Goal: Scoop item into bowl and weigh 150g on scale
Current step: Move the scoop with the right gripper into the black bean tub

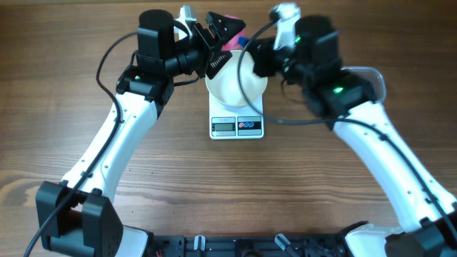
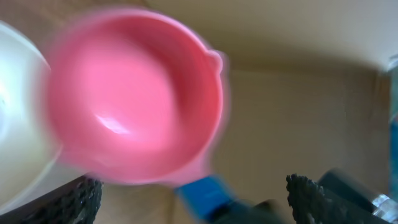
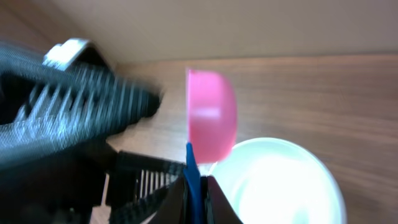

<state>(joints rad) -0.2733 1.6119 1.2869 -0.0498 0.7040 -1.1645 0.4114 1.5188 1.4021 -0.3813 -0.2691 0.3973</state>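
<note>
The table (image 1: 214, 185) lies open across its whole near half, with bare wood in front of the scale (image 1: 237, 126) and wide strips to either side. The crowding is all at the far edge, where both arms meet. The scale sits at the middle with its display toward the near side, and the bowl (image 1: 232, 86) stands on its platform, the bowl's rim about flush with the scale's side edges. A clear tub (image 1: 375, 75) shows at the right, mostly covered by the right arm (its contents are hidden).

Both arms reach forward and bend inward, their wrists converging above the bowl's far rim. The left gripper (image 1: 218, 44) points right with its fingers (image 2: 81, 199) spread wide and nothing between them gripped — the pink scoop (image 2: 134, 102) hangs just ahead of it, blurred, cup facing the left wrist camera. The right gripper (image 3: 194, 186) is clenched on the scoop's blue handle (image 3: 192, 177), holding the cup above the bowl's edge and on its side — beside the left gripper's dark, blurred fingers.
</note>
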